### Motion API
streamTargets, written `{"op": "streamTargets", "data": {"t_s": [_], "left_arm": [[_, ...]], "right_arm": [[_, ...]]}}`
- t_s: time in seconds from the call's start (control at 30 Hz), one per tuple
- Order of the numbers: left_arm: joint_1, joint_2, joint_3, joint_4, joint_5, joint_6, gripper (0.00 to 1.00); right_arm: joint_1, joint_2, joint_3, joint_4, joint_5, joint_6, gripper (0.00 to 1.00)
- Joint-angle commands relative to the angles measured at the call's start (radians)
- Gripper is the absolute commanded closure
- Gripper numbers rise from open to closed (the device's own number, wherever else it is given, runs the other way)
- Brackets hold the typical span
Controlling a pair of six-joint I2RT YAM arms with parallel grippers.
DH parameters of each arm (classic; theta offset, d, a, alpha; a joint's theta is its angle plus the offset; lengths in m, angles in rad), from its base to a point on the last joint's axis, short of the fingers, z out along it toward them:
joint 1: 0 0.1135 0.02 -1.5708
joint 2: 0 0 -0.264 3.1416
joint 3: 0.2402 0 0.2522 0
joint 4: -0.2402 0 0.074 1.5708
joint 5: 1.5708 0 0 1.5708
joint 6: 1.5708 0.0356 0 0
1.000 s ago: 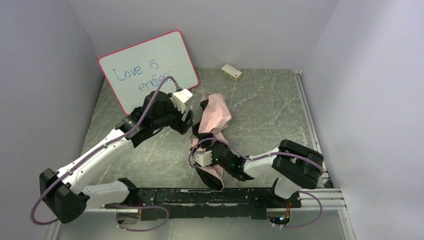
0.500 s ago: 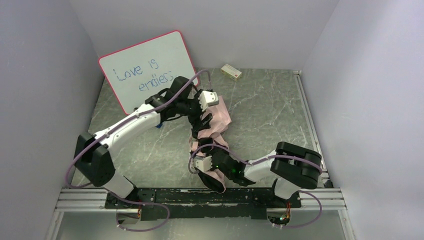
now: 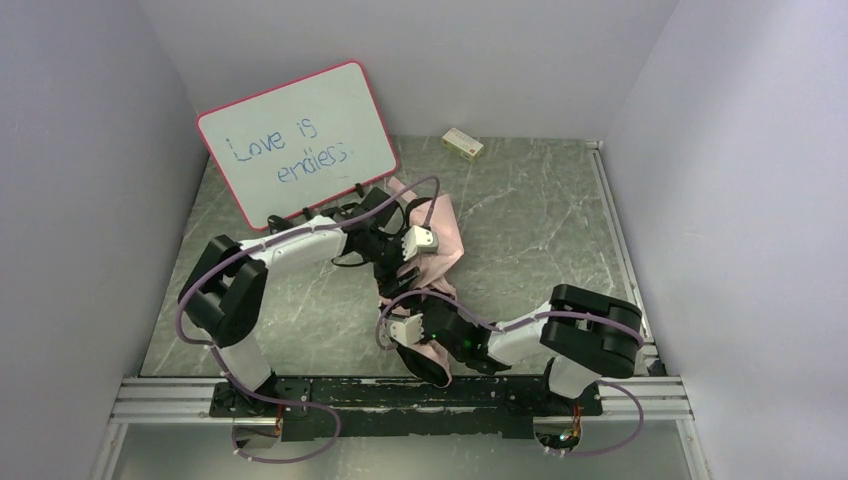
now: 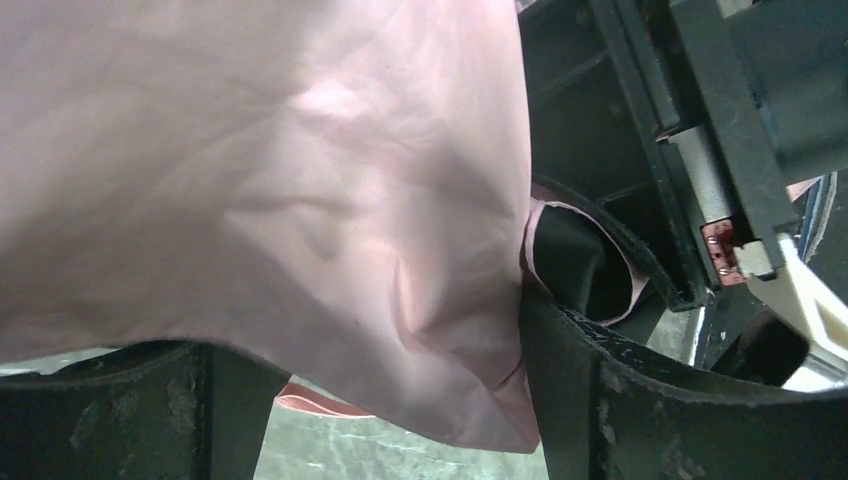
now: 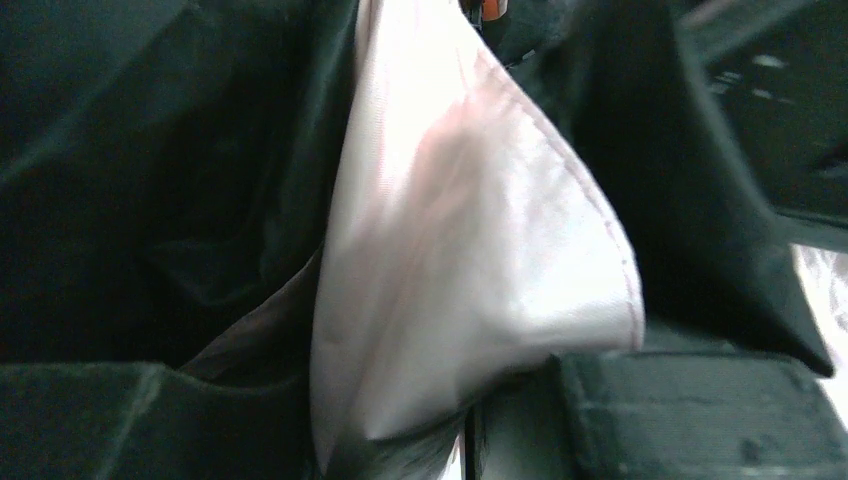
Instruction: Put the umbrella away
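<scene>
The umbrella (image 3: 436,232) lies crumpled mid-table, pale pink outside and black inside, running from near the whiteboard down toward the arm bases. My left gripper (image 3: 396,262) is at the middle of the bundle on its left side. In the left wrist view the left gripper (image 4: 370,405) stands open, with a hanging fold of the pink canopy (image 4: 300,200) between its wide-set fingers (image 4: 620,400). My right gripper (image 3: 412,350) is at the umbrella's middle, close by the left gripper. In the right wrist view the right gripper (image 5: 470,425) is shut on a pink fold (image 5: 450,270) backed by black lining. Handle and shaft are hidden.
A pink-framed whiteboard (image 3: 300,140) with blue writing leans at the back left, just behind the left arm. A small white box (image 3: 462,144) lies at the back wall. A metal rail (image 3: 618,235) edges the table's right side, and walls enclose three sides.
My left gripper moved toward the arm bases and came down against the umbrella's middle, its jaws a little wider. The right gripper kept its hold, nearly still.
</scene>
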Motion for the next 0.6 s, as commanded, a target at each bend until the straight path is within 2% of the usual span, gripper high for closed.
{"op": "streamTargets", "data": {"t_s": [0.0, 0.37, 0.57], "left_arm": [[-0.014, 0.03, -0.039, 0.06, 0.033, 0.029, 0.14], [-0.057, 0.101, -0.123, 0.185, -0.039, 0.017, 0.14], [-0.058, 0.107, -0.162, 0.253, -0.125, 0.027, 0.18]], "right_arm": [[0.023, 0.018, -0.023, -0.035, -0.05, 0.019, 0.9], [0.036, 0.012, -0.03, 0.006, -0.055, 0.027, 0.9], [0.044, -0.01, -0.036, 0.022, -0.068, 0.029, 0.9]]}}
